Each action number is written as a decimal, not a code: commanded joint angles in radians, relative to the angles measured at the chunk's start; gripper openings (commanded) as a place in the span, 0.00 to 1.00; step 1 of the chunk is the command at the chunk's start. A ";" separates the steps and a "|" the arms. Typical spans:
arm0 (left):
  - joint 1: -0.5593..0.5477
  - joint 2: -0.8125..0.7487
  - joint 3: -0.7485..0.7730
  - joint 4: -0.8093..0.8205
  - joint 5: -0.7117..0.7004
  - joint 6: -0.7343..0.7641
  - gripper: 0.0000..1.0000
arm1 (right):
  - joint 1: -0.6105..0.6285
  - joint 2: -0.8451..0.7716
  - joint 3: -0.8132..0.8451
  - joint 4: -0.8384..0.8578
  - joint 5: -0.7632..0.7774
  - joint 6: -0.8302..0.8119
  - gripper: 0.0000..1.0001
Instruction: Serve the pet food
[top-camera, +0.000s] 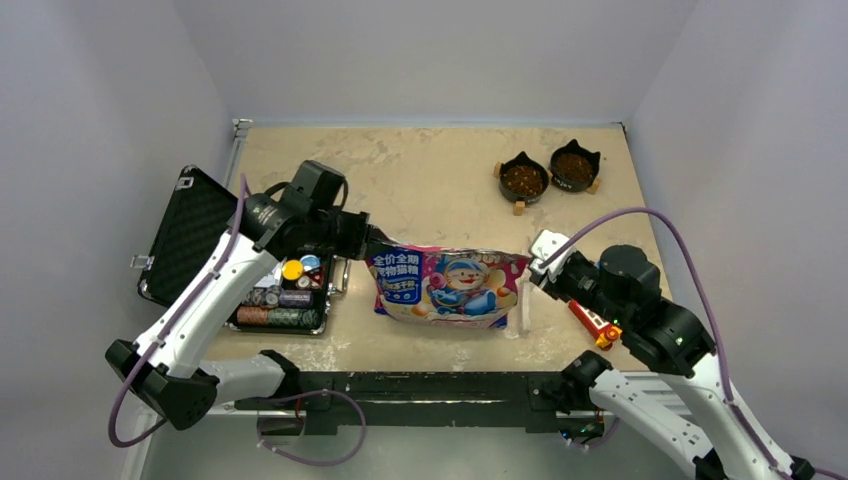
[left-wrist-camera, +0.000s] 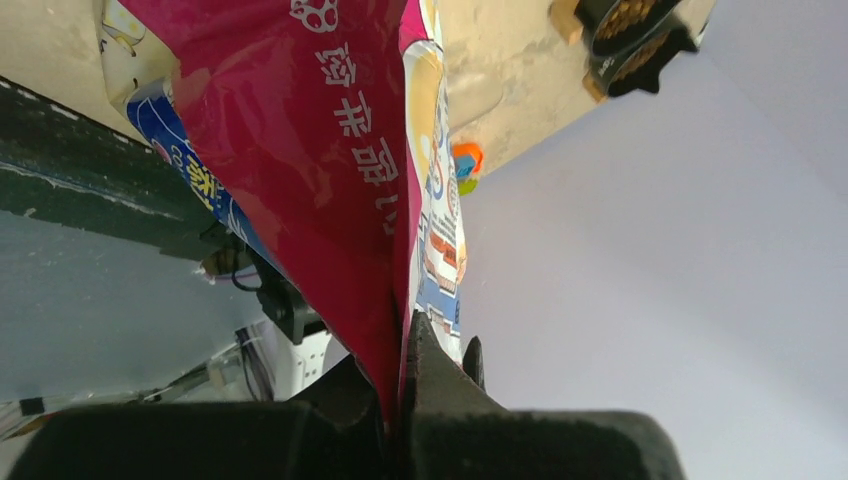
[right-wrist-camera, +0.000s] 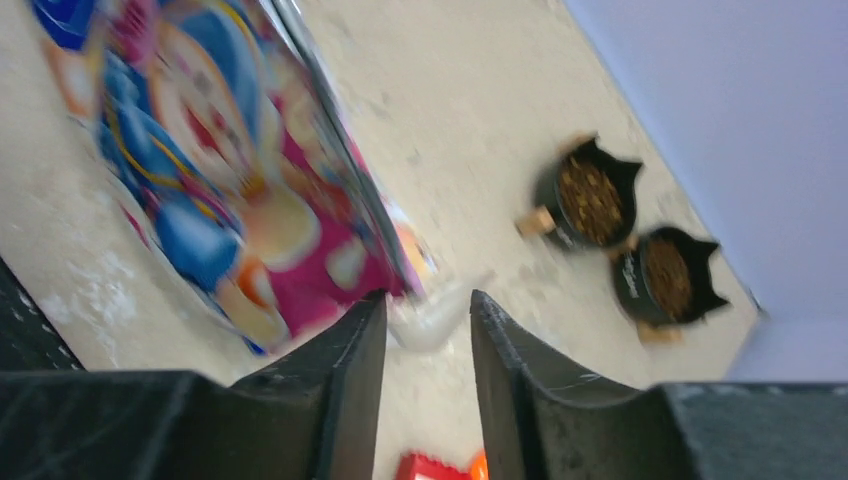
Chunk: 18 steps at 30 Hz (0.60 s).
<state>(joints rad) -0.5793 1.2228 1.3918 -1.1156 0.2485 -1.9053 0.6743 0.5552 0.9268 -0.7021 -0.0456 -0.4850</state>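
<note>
The pink-blue-white cartoon foil bag (top-camera: 450, 285) is held up above the middle of the table. My left gripper (top-camera: 365, 245) is shut on its left edge; in the left wrist view the jaws (left-wrist-camera: 400, 330) pinch the pink foil (left-wrist-camera: 320, 150). My right gripper (top-camera: 537, 268) is open and empty at the bag's right end. In the right wrist view it (right-wrist-camera: 428, 300) hovers over a pale translucent piece (right-wrist-camera: 440, 320) beside the bag (right-wrist-camera: 220, 170). Brown kibble fills two black cat-eared bowls (top-camera: 523, 180) (top-camera: 573, 167) at the back right, also shown in the right wrist view (right-wrist-camera: 590, 195) (right-wrist-camera: 670, 275).
An open black case (top-camera: 190, 235) with coloured poker chips (top-camera: 280, 300) stands at the left. A red and orange tool (top-camera: 595, 325) lies on the table under my right arm. A translucent strip (top-camera: 522, 305) lies at the bag's right edge.
</note>
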 joint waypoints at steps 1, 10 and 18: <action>0.104 -0.125 0.019 -0.039 -0.156 0.031 0.00 | -0.063 0.044 0.108 -0.201 -0.021 0.003 0.48; 0.104 -0.164 -0.053 0.049 -0.111 0.029 0.01 | -0.045 0.165 0.175 0.009 -0.191 0.089 0.79; 0.060 -0.141 -0.046 0.079 -0.084 0.041 0.53 | 0.092 0.284 0.251 0.112 -0.221 0.169 0.90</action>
<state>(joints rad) -0.4934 1.0775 1.3224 -1.1057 0.1738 -1.8736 0.6544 0.8021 1.1172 -0.7036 -0.2695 -0.3462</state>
